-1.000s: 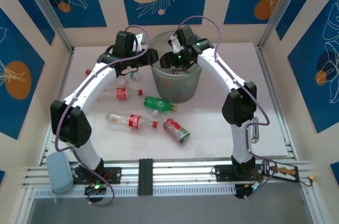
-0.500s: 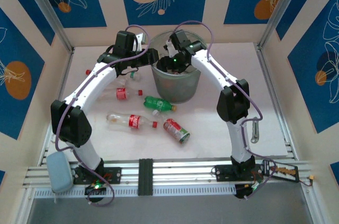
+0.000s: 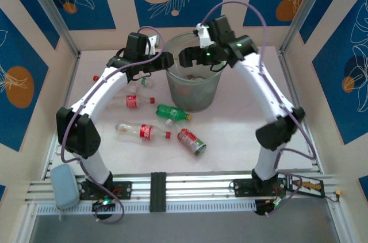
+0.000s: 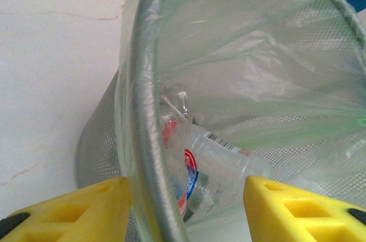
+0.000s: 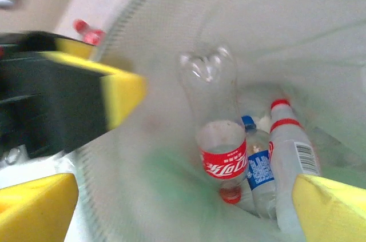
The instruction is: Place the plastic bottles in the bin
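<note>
The bin (image 3: 192, 91) stands at the back middle of the table. My left gripper (image 3: 167, 61) straddles its left rim (image 4: 142, 116), one yellow finger (image 4: 86, 207) outside against the wall and the other inside, clear of the rim. Over the bin mouth, my right gripper (image 3: 187, 56) is open wide and holds nothing. Below it in the bin (image 5: 171, 196) a red-labelled bottle (image 5: 220, 133) stands cap down, beside a blue-labelled one (image 5: 260, 173) and a white one (image 5: 291, 150). On the table lie several plastic bottles: two red-labelled (image 3: 133, 101) (image 3: 142, 131) and a green one (image 3: 172, 112).
A red can-like bottle (image 3: 191, 141) lies near the front middle. A small clear bottle (image 3: 144, 82) and a red cap (image 3: 95, 77) lie under the left arm. Patterned walls enclose the table on three sides. The table's right half is bare.
My right gripper has opened wide and lifted up out of the bin mouth, its arm stretching higher. The left gripper has stayed at the rim.
</note>
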Tool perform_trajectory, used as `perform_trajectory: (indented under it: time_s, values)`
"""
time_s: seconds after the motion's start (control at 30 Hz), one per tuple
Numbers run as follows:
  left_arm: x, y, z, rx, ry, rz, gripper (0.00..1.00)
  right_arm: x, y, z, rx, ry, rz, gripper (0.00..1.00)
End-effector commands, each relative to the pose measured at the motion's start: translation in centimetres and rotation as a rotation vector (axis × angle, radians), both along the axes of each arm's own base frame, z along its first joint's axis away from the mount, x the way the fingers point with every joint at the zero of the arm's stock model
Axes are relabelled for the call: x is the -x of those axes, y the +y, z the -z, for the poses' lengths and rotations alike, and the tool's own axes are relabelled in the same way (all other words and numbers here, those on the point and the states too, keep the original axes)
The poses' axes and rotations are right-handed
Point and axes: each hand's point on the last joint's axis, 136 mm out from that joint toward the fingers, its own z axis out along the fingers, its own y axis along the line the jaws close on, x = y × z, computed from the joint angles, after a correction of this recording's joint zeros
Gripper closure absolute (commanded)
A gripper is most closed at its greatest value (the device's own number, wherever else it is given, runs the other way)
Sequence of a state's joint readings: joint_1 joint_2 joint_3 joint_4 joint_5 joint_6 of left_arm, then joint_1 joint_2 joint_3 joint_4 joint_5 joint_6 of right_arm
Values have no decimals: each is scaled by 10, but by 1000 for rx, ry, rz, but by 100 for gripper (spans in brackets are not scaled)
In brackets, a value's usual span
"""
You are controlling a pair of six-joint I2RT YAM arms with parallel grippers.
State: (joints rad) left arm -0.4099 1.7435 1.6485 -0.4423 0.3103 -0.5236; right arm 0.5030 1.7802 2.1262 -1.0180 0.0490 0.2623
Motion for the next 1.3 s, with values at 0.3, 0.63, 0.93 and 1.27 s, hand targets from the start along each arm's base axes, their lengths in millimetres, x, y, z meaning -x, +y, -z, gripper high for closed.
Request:
perform_trajectory:
  time_s: [0.3, 0.63, 0.93, 1.27]
  values:
    - [3, -10, 12, -13, 36, 32, 45, 120, -59, 13, 85, 3, -45, 2]
    - [-1, -10, 8, -8, 25, 25, 45, 207, -48, 150, 272, 219, -93, 6]
    - [0, -7, 9, -20, 27, 19, 45, 213, -6, 244, 361, 167, -93, 5]
    - [-1, -6, 10, -21, 29, 19, 45, 200, 25, 287, 384, 198, -149, 6]
